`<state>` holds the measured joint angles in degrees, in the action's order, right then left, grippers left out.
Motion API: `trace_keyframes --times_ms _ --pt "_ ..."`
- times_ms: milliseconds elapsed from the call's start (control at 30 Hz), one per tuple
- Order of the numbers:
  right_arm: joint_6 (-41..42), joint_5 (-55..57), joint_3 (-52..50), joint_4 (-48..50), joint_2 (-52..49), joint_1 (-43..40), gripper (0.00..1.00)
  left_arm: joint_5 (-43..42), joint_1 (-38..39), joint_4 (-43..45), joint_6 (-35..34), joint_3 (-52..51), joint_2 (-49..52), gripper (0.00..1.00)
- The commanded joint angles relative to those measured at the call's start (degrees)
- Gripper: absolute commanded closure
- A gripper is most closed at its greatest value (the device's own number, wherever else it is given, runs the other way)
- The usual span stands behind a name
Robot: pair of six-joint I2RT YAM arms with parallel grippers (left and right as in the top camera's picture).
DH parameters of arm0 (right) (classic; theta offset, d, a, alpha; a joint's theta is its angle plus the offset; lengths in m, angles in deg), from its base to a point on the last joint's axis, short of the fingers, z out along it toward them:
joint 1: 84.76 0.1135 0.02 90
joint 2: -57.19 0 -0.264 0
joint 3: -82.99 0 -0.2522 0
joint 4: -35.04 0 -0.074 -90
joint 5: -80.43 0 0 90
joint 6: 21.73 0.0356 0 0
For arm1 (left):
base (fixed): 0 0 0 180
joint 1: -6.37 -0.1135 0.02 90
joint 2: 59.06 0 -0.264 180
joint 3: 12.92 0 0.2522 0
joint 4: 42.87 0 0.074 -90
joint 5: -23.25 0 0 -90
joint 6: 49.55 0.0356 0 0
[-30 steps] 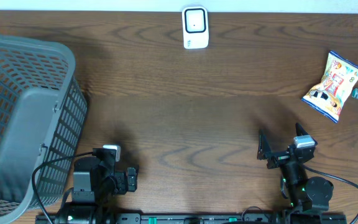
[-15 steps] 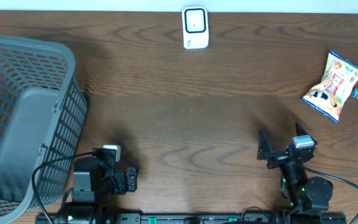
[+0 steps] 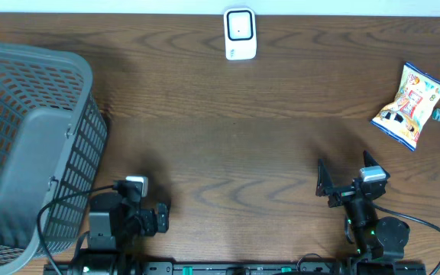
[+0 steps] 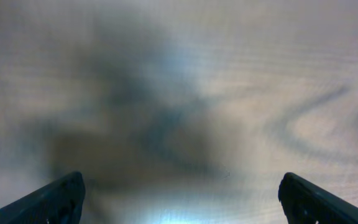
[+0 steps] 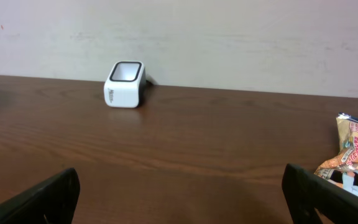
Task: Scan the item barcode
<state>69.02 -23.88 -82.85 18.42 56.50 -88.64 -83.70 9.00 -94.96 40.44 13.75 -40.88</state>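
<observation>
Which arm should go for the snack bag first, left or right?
Right. The snack bag lies at the right edge of the table, on the side of the right end effector, which is open and has the bag in its wrist view. The left end effector sits by the basket, facing bare wood.

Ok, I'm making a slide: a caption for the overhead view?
Open left gripper and right gripper at near edge; snack bag right, white scanner far centre, grey basket left.

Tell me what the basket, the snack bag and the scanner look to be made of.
The basket: grey moulded plastic, matte, judging by its lattice walls. The snack bag: thin printed film, probably plastic, glossy and crinkled. The barcode scanner: smooth white hard plastic, seemingly, with a dark window.
</observation>
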Motion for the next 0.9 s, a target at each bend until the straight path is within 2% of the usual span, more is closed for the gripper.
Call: trace_keyframes --times_ms 0,367,667,867 --pt "-0.83 0.70 -0.09 -0.37 0.37 0.13 0.01 -2.10 -0.09 5.40 -0.24 -1.38 -3.69 0.01" --pt "-0.83 0.70 -0.09 -0.37 0.37 0.13 0.01 -0.39 -1.73 27.67 0.44 -9.33 -16.57 0.01" --pt "-0.83 0.68 -0.09 -0.37 0.37 0.13 0.01 12.46 -1.92 30.75 0.44 -10.84 -18.10 0.01" --pt "-0.83 0.68 -0.09 -0.37 0.37 0.13 0.01 16.68 -1.92 34.16 0.46 -12.72 -18.10 0.01"
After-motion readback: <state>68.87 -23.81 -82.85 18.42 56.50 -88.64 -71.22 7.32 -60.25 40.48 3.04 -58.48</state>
